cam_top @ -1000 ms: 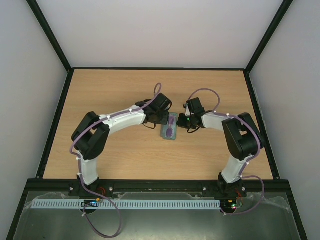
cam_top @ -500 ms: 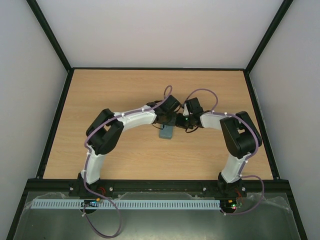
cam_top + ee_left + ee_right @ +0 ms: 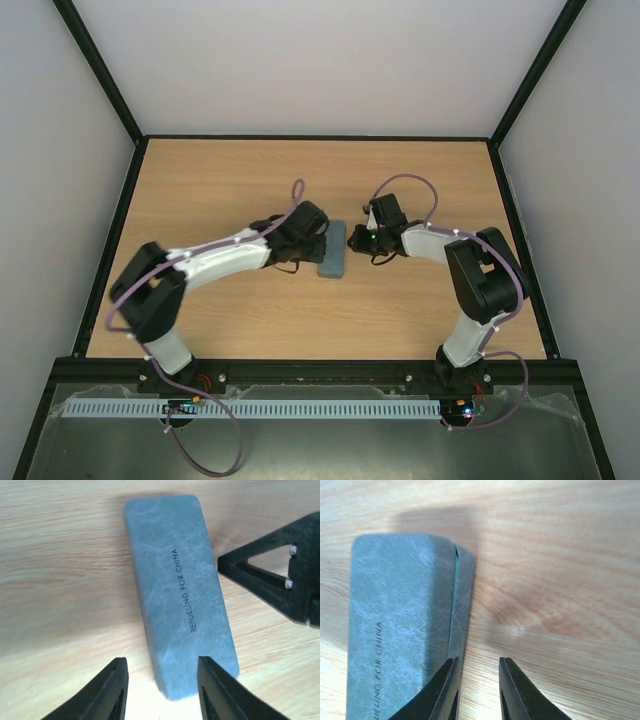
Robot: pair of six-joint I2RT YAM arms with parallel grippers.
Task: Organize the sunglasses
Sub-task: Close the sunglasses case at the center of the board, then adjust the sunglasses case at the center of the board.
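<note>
One blue-grey case [image 3: 332, 250] is lying shut near the middle of the worktop [image 3: 200, 180] and no sunglasses are showing, so you are likely looking at a nearly finished job, the pair tucked inside. Two grippers are flanking it, the left gripper [image 3: 161, 667] spread, the right gripper [image 3: 478, 662] slightly parted, neither pinching anything.

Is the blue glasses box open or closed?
Closed. The case lies flat on the table with its lid down; only a thin seam shows along its side.
</note>
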